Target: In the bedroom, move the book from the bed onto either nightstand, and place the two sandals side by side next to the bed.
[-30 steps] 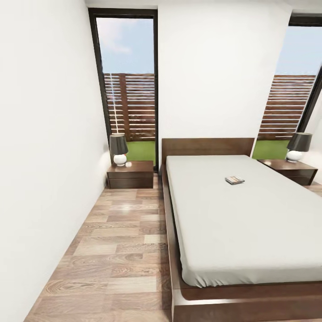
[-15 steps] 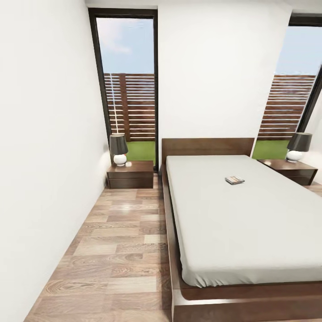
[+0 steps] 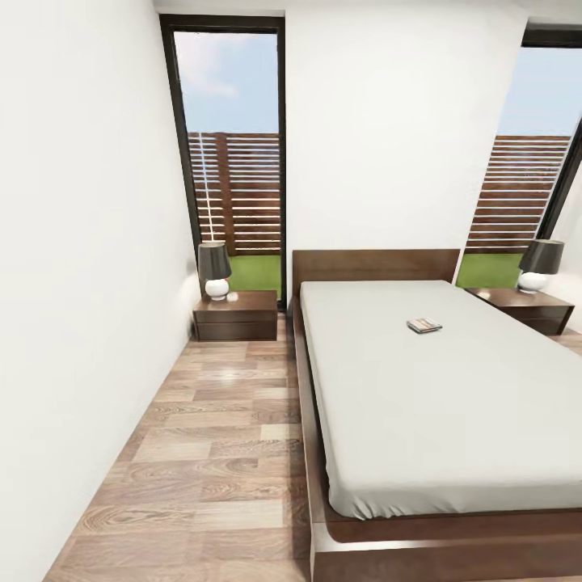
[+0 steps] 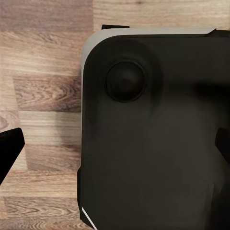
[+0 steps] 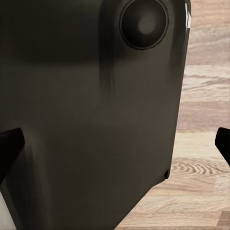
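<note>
Left end effector [image 4: 115,148]: in the left wrist view, two dark fingertips [image 4: 9,151] are poking in at opposite frame edges, wide apart, nothing between them; they are hanging over a dark rounded robot base panel [image 4: 153,143] with a round knob [image 4: 125,80] on it, and wood-plank floor [image 4: 43,86] is showing beside it. Right end effector [image 5: 115,143]: in the right wrist view it is looking the same, fingertips [image 5: 10,146] sitting at both frame edges, spread wide, holding nothing, pointing at a dark base panel [image 5: 96,105] with a round knob [image 5: 143,23], plank floor [image 5: 206,120] alongside. Head view: camera is facing into the bedroom with white walls [image 3: 388,137]. The bed [image 3: 380,263] is taking up the right half, off-white mattress [image 3: 436,404] on a dark wood frame, headboard against the far wall. The book [image 3: 423,326] is lying flat on the mattress, toward the headboard end, roughly mid-width. One nightstand [image 3: 237,315] is standing just beside the bed's left side at the head end, carrying a lamp [image 3: 214,271] with a dark shade and white base. A second nightstand [image 3: 525,309] is sitting at the far right side of the bed, also carrying a lamp [image 3: 540,265]. Tall windows [image 3: 230,153] behind each nightstand are showing a slatted wooden fence [image 3: 242,194] and grass. Plank floor [image 3: 218,453] is running along the bed's left side.
</note>
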Robot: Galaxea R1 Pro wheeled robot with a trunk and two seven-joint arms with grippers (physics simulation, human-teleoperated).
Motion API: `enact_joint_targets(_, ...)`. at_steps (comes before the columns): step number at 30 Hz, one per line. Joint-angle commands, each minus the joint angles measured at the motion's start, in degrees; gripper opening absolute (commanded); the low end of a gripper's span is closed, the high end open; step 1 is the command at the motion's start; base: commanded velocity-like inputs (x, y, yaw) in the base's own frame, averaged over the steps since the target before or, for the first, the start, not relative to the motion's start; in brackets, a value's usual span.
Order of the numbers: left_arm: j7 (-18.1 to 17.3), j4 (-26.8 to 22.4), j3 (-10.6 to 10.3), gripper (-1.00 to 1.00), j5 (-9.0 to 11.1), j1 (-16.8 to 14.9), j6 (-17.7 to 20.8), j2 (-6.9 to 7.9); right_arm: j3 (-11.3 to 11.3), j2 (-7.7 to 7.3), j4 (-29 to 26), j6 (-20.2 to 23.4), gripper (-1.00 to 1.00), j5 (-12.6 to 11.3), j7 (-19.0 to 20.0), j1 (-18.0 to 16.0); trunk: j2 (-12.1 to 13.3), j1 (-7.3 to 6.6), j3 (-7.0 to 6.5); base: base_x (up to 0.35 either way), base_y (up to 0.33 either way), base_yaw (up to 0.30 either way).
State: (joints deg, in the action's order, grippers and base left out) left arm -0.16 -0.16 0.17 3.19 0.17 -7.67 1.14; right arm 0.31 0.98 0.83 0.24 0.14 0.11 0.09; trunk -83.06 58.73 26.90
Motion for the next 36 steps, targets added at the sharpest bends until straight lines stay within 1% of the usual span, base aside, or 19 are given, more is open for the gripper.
enact_joint_targets(1,0.0,0.0,0.0,1.0,0.3,0.0,-0.2,0.0,0.0,0.0,0.0,0.0,1.0,0.0,0.0,0.0,0.0,0.0,0.03,0.0,0.0,0.0)
enact_joint_targets(24,-0.4,0.0,-0.1,1.0,0.3,0.0,-0.1,-0.03,-0.1,0.18,-0.1,0.0,1.0,-0.5,0.1,0.0,0.0,0.0,0.03,0.0,0.0,0.0)
enact_joint_targets(36,-0.3,0.0,0.2,1.0,0.6,0.0,-0.1,-0.26,0.0,0.2,-0.3,0.0,1.0,-0.2,0.1,0.0,0.0,0.0,0.03,0.0,0.0,0.0)
